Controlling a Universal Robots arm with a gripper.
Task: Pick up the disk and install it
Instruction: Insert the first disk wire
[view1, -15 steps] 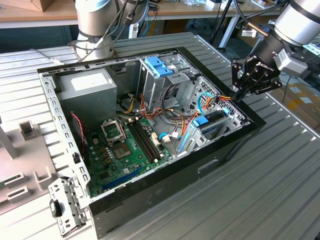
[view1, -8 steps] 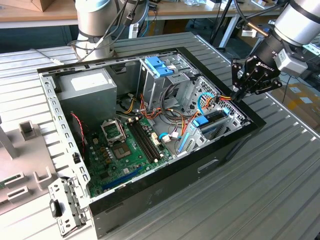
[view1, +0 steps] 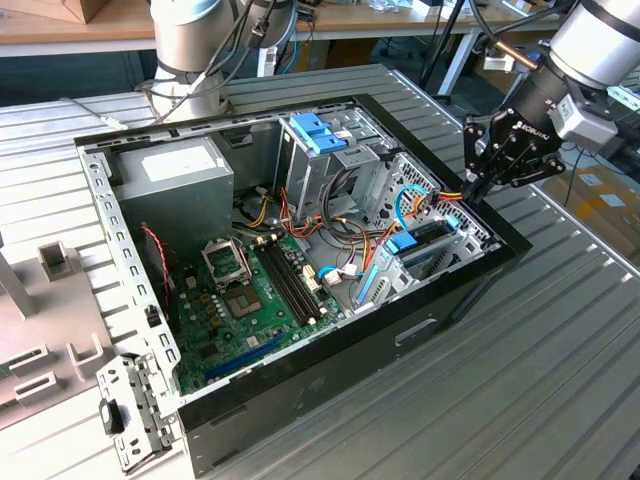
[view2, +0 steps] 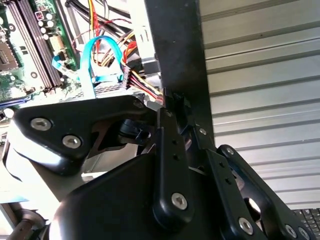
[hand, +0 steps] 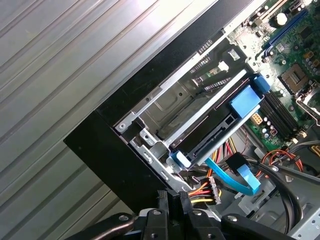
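Black pincer, fingers together, tilts down at the case's corner beside the disk.

**What the case walls, the linkage and the frame edges conceal**

In the exterior view the arm runs off the upper edge, and the gripper tips sit against the computer case rim, where their spacing cannot be judged. In the second wrist view the black linkage covers the fingertips and much of the case interior. In the first wrist view the disk lies in its bay with its far underside hidden by the metal cage, and the gripper is cut off by the picture's edge. The motherboard print is too small to tell.
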